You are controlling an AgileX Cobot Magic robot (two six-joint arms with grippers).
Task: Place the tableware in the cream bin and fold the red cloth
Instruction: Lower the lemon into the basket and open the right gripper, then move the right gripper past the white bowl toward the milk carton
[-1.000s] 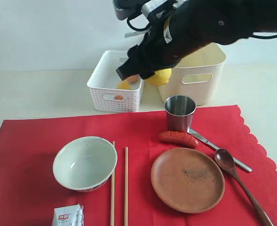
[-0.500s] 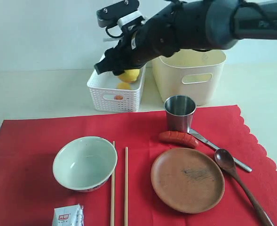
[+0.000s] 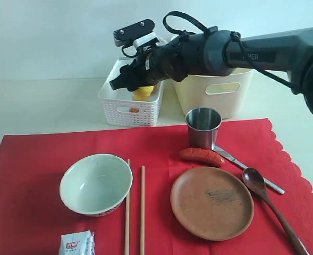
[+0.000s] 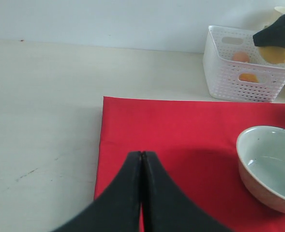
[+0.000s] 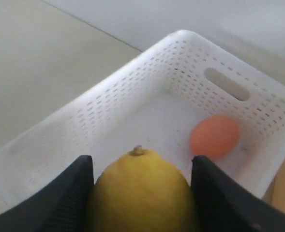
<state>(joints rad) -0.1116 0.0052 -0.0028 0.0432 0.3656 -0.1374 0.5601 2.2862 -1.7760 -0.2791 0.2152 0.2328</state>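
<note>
Where the exterior view obscures it, right end effector [image 5: 142, 164] clamps lemon [image 5: 140, 193]; left end effector [image 4: 141, 159] closed.

Bowl [image 3: 95, 184], plate [image 3: 212, 202], cup [image 3: 203, 127] on flat red cloth [image 3: 34, 175]; cream bin [image 3: 220, 90] beyond.

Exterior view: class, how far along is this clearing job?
Done: an egg lies in the white basket. In hand: the right gripper holds a lemon over that basket. Left: bowl, plate, cup, knife, spoon and chopsticks lie on the unfolded red cloth.
</note>
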